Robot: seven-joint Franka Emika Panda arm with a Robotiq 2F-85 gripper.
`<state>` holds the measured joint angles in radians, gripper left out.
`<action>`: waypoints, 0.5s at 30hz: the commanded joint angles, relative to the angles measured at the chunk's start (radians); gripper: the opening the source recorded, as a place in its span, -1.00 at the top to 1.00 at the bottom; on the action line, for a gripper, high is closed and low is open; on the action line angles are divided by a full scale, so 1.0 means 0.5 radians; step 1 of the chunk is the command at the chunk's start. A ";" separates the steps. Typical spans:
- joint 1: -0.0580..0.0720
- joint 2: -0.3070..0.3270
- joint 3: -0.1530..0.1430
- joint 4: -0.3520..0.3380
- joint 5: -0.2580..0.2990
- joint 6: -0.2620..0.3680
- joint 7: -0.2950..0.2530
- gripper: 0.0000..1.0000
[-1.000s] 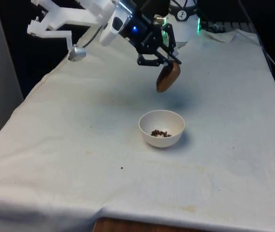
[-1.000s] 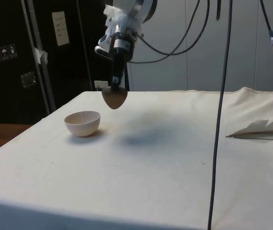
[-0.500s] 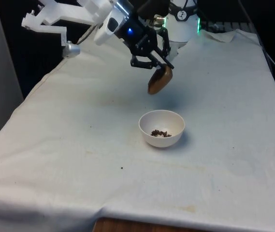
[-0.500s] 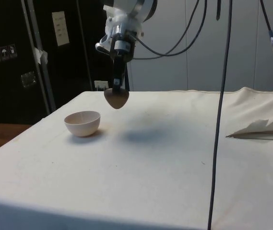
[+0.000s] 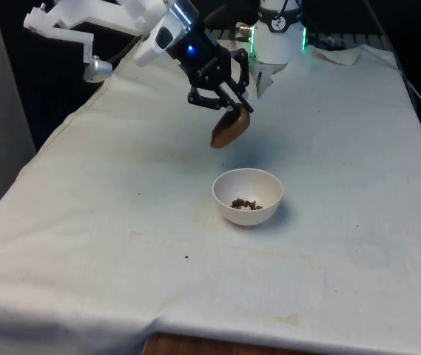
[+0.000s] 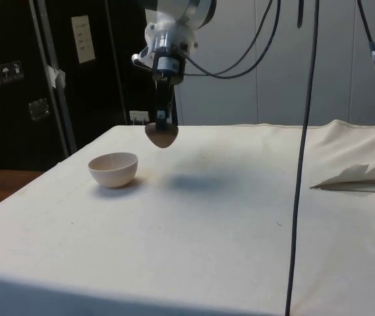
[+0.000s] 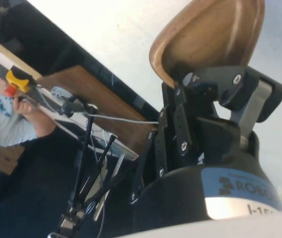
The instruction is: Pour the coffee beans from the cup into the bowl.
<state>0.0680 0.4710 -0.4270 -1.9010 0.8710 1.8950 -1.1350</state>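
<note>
The jaws are clamped on the rim of the brown wooden cup (image 5: pixel 230 129), held tipped in the air beyond the small white round bowl (image 5: pixel 247 197) on the white-clothed counter (image 5: pixel 121 244), its dark coffee beans (image 5: pixel 246 203) already lying inside, apparently emptied.

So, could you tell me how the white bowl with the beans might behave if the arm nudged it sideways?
The bowl has a rounded underside and seems to rest on a small base, so a nudge near the rim would probably rock or tip it. It holds only a few coffee beans, so it is likely light and may slide on the cloth rather than stay put.
</note>
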 commanded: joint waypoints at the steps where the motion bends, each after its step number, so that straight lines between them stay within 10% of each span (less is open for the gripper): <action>1: 0.000 0.000 0.000 0.000 -0.006 0.012 0.004 0.97; 15: 0.014 0.002 -0.012 -0.014 -0.120 0.202 0.110 0.97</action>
<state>0.0680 0.4730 -0.4270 -1.9040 0.8190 1.9810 -1.0900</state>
